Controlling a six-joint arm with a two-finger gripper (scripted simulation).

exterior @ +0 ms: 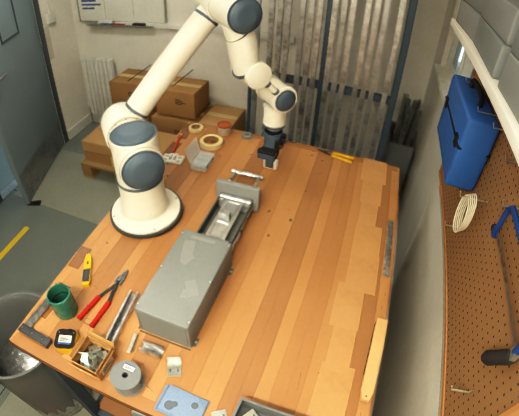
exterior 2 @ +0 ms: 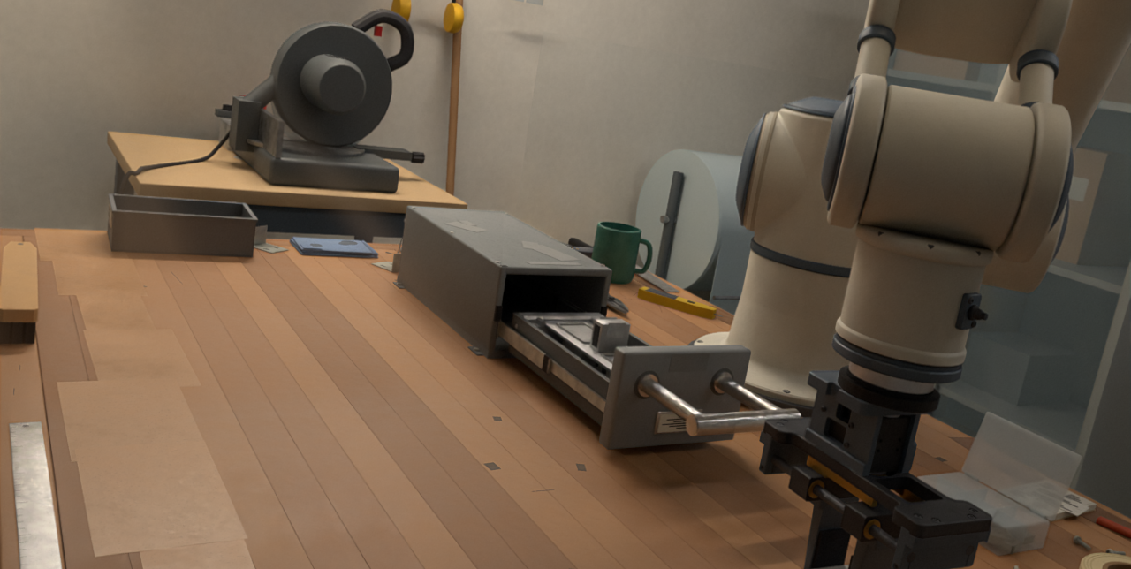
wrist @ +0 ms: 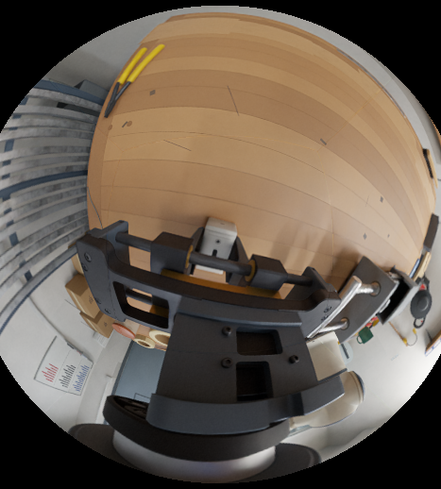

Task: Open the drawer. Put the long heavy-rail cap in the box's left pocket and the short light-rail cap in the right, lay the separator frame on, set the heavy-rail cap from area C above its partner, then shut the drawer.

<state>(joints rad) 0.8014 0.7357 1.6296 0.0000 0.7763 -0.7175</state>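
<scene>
A small white rail cap [wrist: 219, 237] stands on the bench at the far end of the table, between my fingers. My gripper [exterior: 270, 161] is lowered around it and is closing; I cannot tell whether it grips the cap. The cap [exterior: 273, 163] shows just under the fingers in the side camera. The drawer [exterior: 230, 209] is pulled out of the grey cabinet [exterior: 184, 286], its bar handle [exterior 2: 716, 410] just beside my gripper [exterior 2: 842, 542]. Inside the drawer lies a metal tray with a small grey block [exterior 2: 609, 332] on it.
The drawer handle [exterior: 245, 174] is close on my near side. Yellow-handled pliers [exterior: 341, 157] lie toward the far edge. A clear plastic case [exterior: 200, 159], tape rolls [exterior: 211, 142] and boxes sit by the arm's base. The wide bench to the right is bare wood.
</scene>
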